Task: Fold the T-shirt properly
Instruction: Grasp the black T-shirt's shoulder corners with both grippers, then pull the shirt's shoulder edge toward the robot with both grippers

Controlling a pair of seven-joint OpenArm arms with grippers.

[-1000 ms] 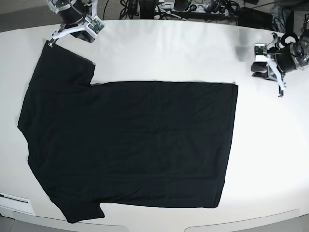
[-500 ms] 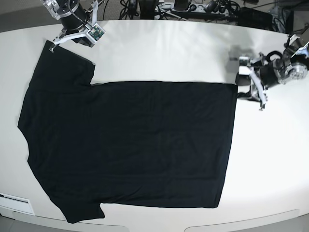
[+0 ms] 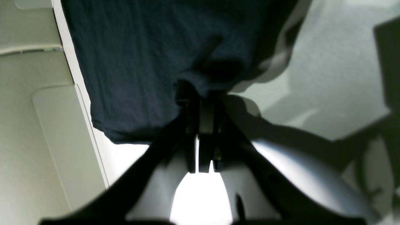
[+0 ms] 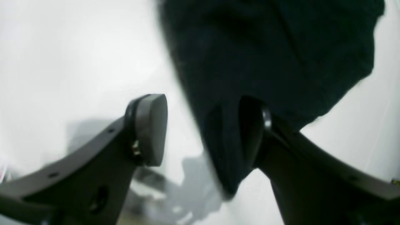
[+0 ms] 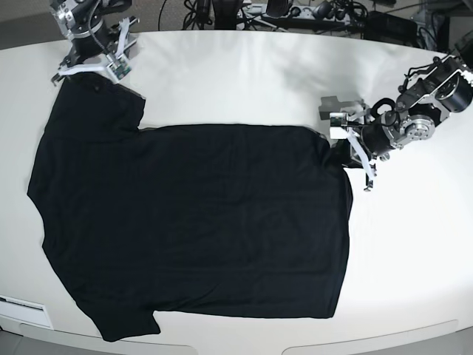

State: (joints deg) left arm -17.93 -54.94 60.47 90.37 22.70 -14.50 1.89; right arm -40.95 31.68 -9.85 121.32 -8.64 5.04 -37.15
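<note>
The black T-shirt (image 5: 192, 222) lies flat on the white table (image 5: 244, 74), plain side up, sleeves to the left and hem to the right. My left gripper (image 5: 341, 144) is at the hem's far corner and is shut on it; the wrist view shows the cloth (image 3: 131, 62) bunched at the closed fingertips (image 3: 200, 97). My right gripper (image 5: 74, 74) is open at the tip of the far sleeve. In its wrist view (image 4: 200, 112) one finger (image 4: 150, 128) is over bare table and the other (image 4: 253, 134) is over the sleeve cloth (image 4: 265, 47).
Cables and a power strip (image 5: 295, 15) run along the table's back edge. A white label (image 5: 22, 303) sits at the front left corner. The shirt's near sleeve reaches the table's front edge (image 5: 126, 333).
My left arm has moved left to the hem's far corner, shut on it and drawn that corner inward. My right arm has shifted left to the far sleeve's tip.
</note>
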